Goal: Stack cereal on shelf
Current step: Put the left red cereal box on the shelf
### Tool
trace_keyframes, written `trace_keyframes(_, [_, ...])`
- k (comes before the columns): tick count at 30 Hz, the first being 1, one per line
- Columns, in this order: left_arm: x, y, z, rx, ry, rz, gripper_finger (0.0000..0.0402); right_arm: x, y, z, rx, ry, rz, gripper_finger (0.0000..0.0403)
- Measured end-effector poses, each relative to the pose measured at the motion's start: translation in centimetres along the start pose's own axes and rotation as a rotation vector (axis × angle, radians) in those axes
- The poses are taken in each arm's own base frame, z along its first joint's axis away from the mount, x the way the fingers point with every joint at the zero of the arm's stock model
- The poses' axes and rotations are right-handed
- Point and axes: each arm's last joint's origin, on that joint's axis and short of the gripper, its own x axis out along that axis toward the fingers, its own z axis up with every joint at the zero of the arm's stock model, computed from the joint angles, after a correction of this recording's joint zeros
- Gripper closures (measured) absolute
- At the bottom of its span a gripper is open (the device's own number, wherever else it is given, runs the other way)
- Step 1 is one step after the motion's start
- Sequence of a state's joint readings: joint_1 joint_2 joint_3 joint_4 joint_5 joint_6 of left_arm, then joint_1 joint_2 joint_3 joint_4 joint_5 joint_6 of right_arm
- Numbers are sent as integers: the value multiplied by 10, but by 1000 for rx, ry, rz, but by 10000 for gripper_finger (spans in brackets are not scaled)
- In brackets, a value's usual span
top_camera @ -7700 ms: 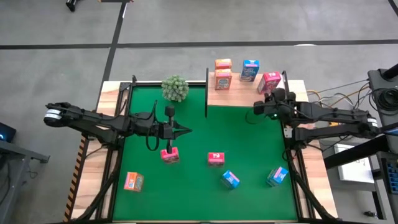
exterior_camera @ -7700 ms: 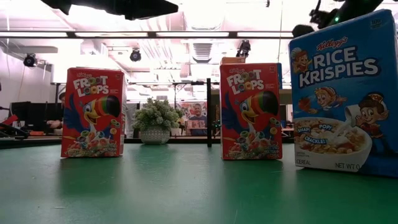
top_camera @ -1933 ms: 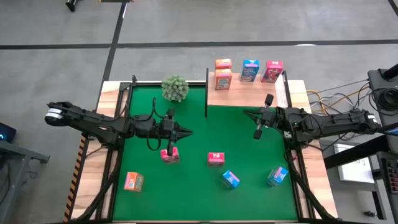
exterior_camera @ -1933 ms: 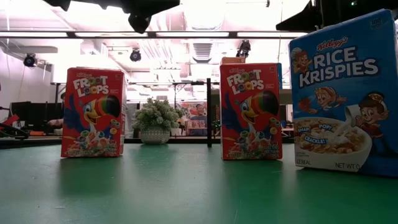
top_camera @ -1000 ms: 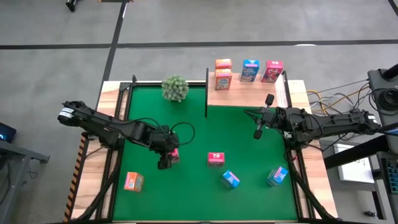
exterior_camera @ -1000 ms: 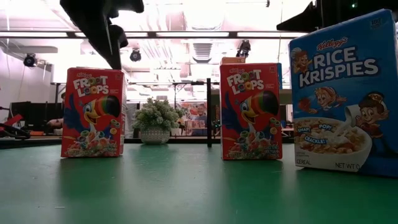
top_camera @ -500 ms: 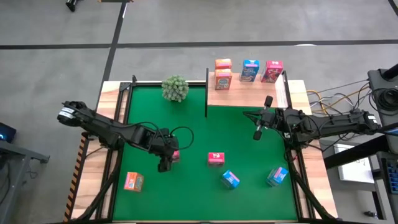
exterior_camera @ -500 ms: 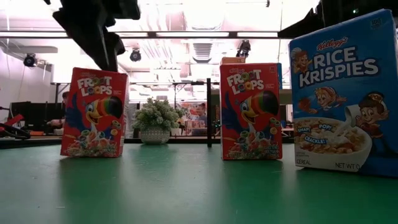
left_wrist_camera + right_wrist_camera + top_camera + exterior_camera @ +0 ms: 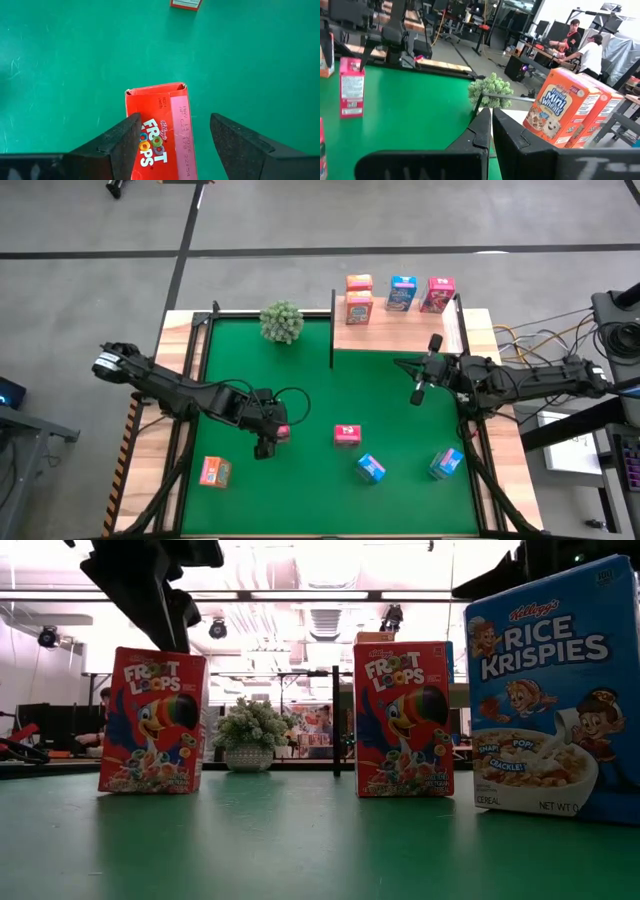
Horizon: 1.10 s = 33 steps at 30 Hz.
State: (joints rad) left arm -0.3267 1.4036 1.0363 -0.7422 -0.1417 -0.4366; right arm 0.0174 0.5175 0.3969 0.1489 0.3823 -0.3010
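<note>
Your left pincer point(image 9: 172, 135) is hanging spread over the red cereal box point(image 9: 160, 128), a finger point(image 9: 122, 140) on either side, on the green surface point(image 9: 390, 410). Your right pincer point(image 9: 420, 388) is waiting pressed together near the shelf point(image 9: 390, 335), where four boxes are standing.

Left arm dropped onto red box
Left gripper point(image 9: 172, 137) came down from hovering, fingers now straddling the Froot Loops box point(image 9: 160, 131), which has tilted slightly; right gripper point(image 9: 420, 392) pulled back off the shelf point(image 9: 400, 332).
</note>
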Motion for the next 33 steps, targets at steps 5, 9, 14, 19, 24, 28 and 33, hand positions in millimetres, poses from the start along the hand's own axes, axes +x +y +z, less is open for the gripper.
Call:
trace_keyframes(5, [-5, -2, 6, -19, -19, -5, 177, -3, -2, 1, 8, -16, -5, 394])
trace_keyframes(9, [-6, -1, 6, -55, -16, 18, 161, -4, -2, 0, 9, -17, -5, 394])
trace_keyframes(14, [-6, 0, 3, -38, 3, 35, 130, -4, -2, 0, 21, -16, -4, 394])
trace_keyframes(19, [-8, 1, 2, -10, 10, 39, 105, -4, -1, -1, 26, -12, -3, 394])
trace_keyframes(24, [-16, 3, 0, -1, 30, 48, 102, -4, -1, -1, 26, -12, -3, 394])
trace_keyframes(28, [-24, 4, 0, -8, 31, 50, 102, -4, -1, -1, 30, -18, -5, 394])
trace_keyframes(33, [-15, 5, -3, -37, 27, 48, 102, -4, -1, -1, 47, -18, -5, 394])
